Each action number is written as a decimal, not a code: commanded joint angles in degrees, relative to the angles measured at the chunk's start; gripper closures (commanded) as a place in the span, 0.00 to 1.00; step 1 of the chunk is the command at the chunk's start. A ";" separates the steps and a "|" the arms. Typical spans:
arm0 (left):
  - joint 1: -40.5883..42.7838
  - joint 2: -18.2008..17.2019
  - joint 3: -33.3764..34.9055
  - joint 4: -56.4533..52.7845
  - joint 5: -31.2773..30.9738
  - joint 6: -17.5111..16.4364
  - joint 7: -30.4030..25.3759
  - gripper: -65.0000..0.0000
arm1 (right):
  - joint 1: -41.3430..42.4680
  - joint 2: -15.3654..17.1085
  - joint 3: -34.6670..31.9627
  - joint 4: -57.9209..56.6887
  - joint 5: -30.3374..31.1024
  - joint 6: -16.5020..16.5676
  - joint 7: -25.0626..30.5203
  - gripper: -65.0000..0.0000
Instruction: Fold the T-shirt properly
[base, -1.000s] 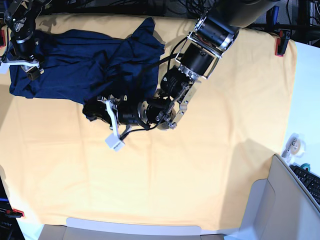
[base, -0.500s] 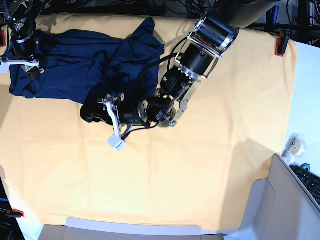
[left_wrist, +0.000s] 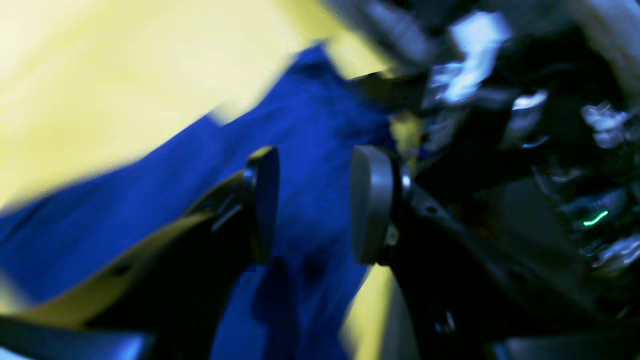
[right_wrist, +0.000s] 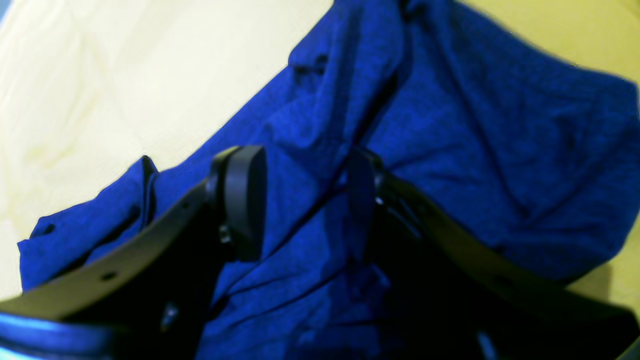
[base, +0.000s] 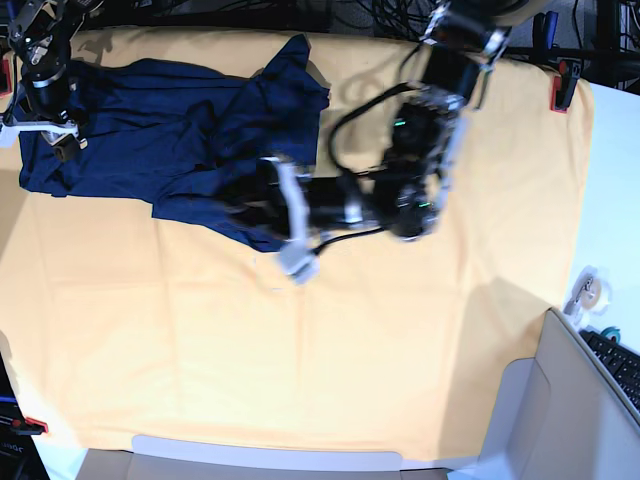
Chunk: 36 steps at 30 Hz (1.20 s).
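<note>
**Yellow cloth, navy heap at the far left**

Yellow-orange cloth (base: 420, 340) fills my table. Far left, right gripper (right_wrist: 300, 200) hangs spread over the T-shirt (base: 170, 130), nothing pinched. It's crumpled, long axis roughly left-right. Thin, limp knit, I'd say: grab a hem corner. Left gripper (left_wrist: 312, 205), blurred, spread above its lower edge.

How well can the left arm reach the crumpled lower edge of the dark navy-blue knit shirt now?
Probably yes. The left pincer stands open right over the dark navy-blue knit shirt, with blue fabric showing between its pads and nothing in between. The view is blurred, so contact is unclear.
</note>
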 joint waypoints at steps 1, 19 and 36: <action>0.76 -0.53 -2.16 3.23 -1.17 -0.51 0.70 0.66 | 0.12 0.71 0.35 0.84 0.61 0.37 1.25 0.60; 18.95 -4.04 -18.25 16.07 -0.73 -0.51 6.50 0.66 | -0.41 4.58 1.49 1.10 1.05 5.91 1.25 0.59; 18.95 -5.18 -18.16 15.72 -0.65 -0.51 6.41 0.66 | 8.38 19.87 22.77 -21.31 1.05 37.20 -21.08 0.32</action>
